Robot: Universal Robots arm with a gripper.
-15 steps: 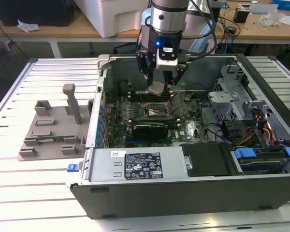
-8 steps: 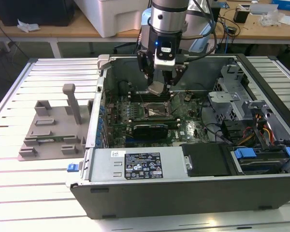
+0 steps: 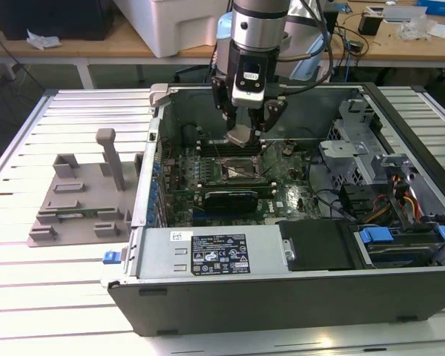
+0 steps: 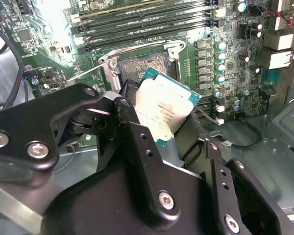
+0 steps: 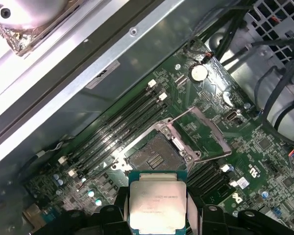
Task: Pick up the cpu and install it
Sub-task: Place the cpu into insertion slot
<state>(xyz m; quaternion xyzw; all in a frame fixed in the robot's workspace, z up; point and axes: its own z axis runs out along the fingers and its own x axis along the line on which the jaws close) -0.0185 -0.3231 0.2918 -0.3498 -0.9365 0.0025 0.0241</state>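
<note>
In the exterior view, the gripper [image 3: 241, 130] hangs inside an open sheet-metal case [image 3: 282, 297] that lies on its side on a white slatted table [image 3: 30, 141]. Its 2 black fingers pinch the cpu [image 3: 239, 136], a small flat square with a dull silver top. The cpu is tilted in the air just above the socket [image 3: 241, 169] on the green board [image 3: 293, 200]. To the exterior view's left of the case, a grey plastic tray [image 3: 78, 200] with blocky ribs and 1 upright post sits on the table, well apart from the gripper.

In the second wrist view, the cpu [image 4: 164, 110] shows a smooth metal plate with a thin green rim. It is tilted and clamped on 2 opposite edges by matte black fingers [image 4: 132, 127] studded with bolt heads. Beyond it lies the socket [image 4: 142, 66], a square recess of fine contacts edged in shiny steel. Long black memory slots [image 4: 147, 22] run in parallel rows past it. Small round silver-topped capacitors [image 4: 220, 58] stand in a column beside it.

In the first wrist view, the cpu [image 5: 158, 203] faces the camera, its plate squarish with stepped corners, and the jaws are closed on its sides. The socket [image 5: 154, 157] is bare, apart from the cpu. Its steel frame [image 5: 201, 132] is swung open beside it. A round, shiny battery [image 5: 198, 72] sits flat on the board.
</note>
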